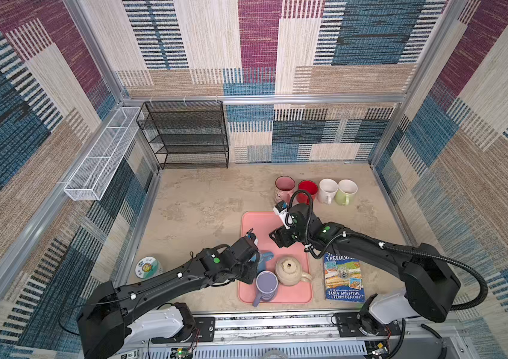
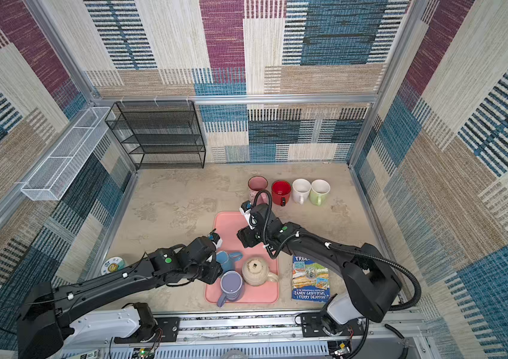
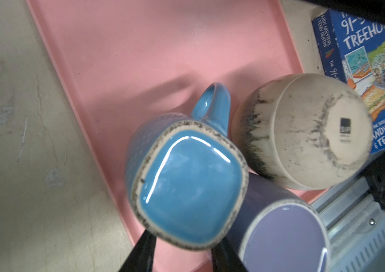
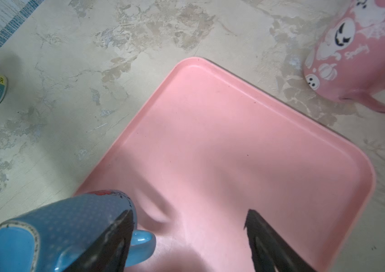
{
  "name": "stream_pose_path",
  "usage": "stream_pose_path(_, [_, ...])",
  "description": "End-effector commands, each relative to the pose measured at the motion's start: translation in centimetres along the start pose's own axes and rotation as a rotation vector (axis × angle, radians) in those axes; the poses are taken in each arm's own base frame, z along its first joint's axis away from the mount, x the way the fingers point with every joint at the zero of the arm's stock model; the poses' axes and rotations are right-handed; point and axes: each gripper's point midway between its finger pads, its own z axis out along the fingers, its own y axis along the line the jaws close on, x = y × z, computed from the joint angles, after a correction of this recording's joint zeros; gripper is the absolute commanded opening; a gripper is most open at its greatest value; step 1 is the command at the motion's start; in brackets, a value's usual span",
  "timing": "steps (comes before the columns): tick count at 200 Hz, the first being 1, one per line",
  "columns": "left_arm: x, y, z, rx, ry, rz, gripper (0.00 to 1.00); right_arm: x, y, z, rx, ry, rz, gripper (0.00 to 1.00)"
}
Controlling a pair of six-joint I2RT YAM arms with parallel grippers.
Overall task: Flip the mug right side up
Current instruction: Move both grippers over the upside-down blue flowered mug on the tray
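Blue square-based ceramic mug [image 3: 191, 183] stands upside down, glazed bottom up, on the pink plastic tray [image 3: 139, 58]. In both top views it sits low and near the centre [image 1: 264, 258], its handle sticking out to the right. The left pincer [image 3: 184, 237] has its black fingers at the edge of the mug, part open and still closing. Just beside the mug, toward the lower right of the top views, are a lavender round mug [image 3: 281, 235] and a speckled beige mug [image 3: 316, 131]; the beige one is bottom up too. The right pincer [image 4: 186, 235] hangs over the bare part of the tray, above the mugs in a top view [image 1: 276, 241], spread wide with nothing between its fingers. A blue paperback book [image 1: 344, 276] lies right of the tray.
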Motion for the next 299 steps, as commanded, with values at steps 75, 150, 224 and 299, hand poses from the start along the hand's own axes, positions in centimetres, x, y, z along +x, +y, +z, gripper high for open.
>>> stream_pose_path(75, [-5.9, 0.3, 1.1, -0.046, -0.109, 0.020, 0.34, 0.2, -0.5, 2.0, 0.025, 0.029, -0.003, 0.77])
stream_pose_path(150, [-10.2, 1.6, 2.6, -0.042, -0.148, -0.021, 0.33, 1.3, -0.9, 1.7, 0.045, 0.058, -0.005, 0.77])
stream_pose_path(224, [-11.6, 2.4, 3.0, -0.036, -0.155, -0.062, 0.31, 1.3, -0.9, 1.3, 0.058, 0.060, 0.013, 0.76])
stream_pose_path(299, [-11.7, 3.1, -0.8, -0.056, -0.240, -0.102, 0.39, 0.0, -0.2, 0.2, 0.098, 0.071, 0.032, 0.67])
